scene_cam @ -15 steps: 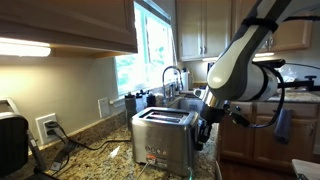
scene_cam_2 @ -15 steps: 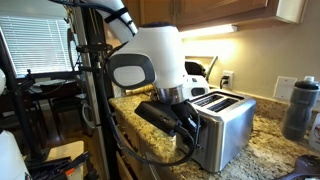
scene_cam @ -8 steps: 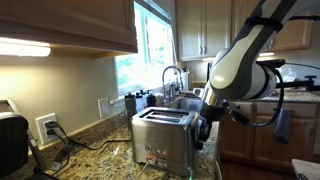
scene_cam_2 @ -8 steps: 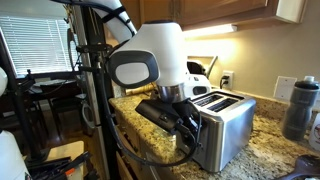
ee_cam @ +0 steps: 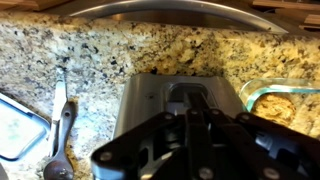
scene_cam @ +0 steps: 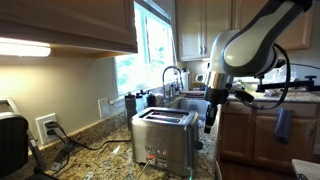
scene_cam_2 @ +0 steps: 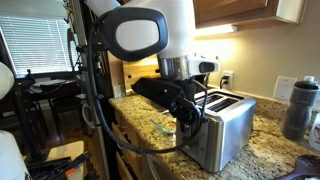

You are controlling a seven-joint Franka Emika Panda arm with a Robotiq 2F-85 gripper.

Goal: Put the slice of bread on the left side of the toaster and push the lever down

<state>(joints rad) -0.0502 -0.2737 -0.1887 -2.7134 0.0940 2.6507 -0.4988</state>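
Note:
The stainless-steel toaster point(scene_cam: 163, 136) stands on the granite counter and shows in both exterior views point(scene_cam_2: 226, 126). In the wrist view its end point(ee_cam: 165, 98) lies just below me. My gripper point(scene_cam: 210, 120) hangs beside the toaster's end, a little above the counter, also seen in an exterior view point(scene_cam_2: 190, 118). In the wrist view its fingers point(ee_cam: 196, 135) lie together with nothing between them. The slice of bread is not visible in any view; the slots point(scene_cam_2: 214, 100) show no bread above their rims.
A glass dish point(ee_cam: 276, 101) with tan contents sits on the counter next to the toaster. A metal utensil point(ee_cam: 60, 128) and a clear lid point(ee_cam: 16, 124) lie nearby. A black appliance point(scene_cam: 11, 141), a sink faucet point(scene_cam: 172, 76) and a dark bottle point(scene_cam_2: 298, 108) stand around.
The arm has lifted a little; the gripper now sits higher, still beside the toaster's end. The toaster has not moved.

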